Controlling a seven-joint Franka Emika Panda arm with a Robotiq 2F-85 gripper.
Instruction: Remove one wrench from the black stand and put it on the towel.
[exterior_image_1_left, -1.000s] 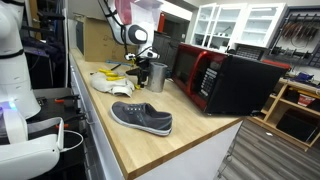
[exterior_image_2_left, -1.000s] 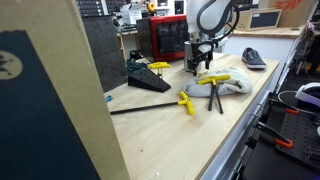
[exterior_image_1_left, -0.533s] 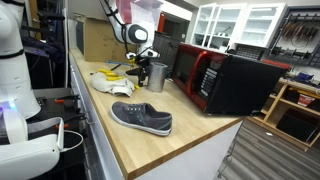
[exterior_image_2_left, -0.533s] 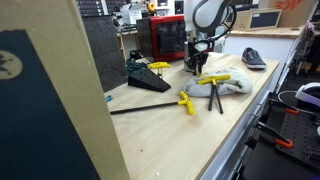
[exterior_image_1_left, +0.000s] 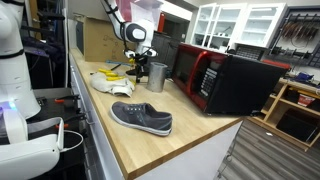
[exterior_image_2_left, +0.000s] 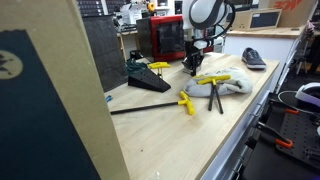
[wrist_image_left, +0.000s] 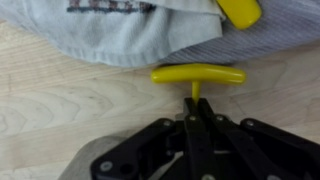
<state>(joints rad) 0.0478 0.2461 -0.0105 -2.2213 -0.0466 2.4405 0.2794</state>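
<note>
Claw (wrist_image_left: 193, 108) is gripping the thin dark shaft of a yellow T-handled wrench (wrist_image_left: 198, 73). In the wrist view the fingers are pressing in on the shaft from both sides with no gap showing. The yellow crossbar is lying crosswise just ahead of the fingertips, over the bare light wooden tabletop (wrist_image_left: 60, 100) and just beside the edge of the crumpled pale grey cloth towel (wrist_image_left: 120, 35). Cannot tell whether it is touching the cloth. A second yellow wrench handle (wrist_image_left: 240, 10) is resting on the towel at the far corner of that view.

In an exterior view the claw (exterior_image_2_left: 190, 66) is hanging low between the black wedge-shaped stand (exterior_image_2_left: 150, 82) and the towel (exterior_image_2_left: 232, 85). The stand is carrying another yellow-handled wrench (exterior_image_2_left: 131, 66). One loose yellow wrench (exterior_image_2_left: 186, 101) is lying on the tabletop nearer the front edge.

A grey slip-on shoe (exterior_image_1_left: 141, 117) is sitting well apart from the towel, and a red-and-black microwave (exterior_image_1_left: 215, 78) is standing behind it.
</note>
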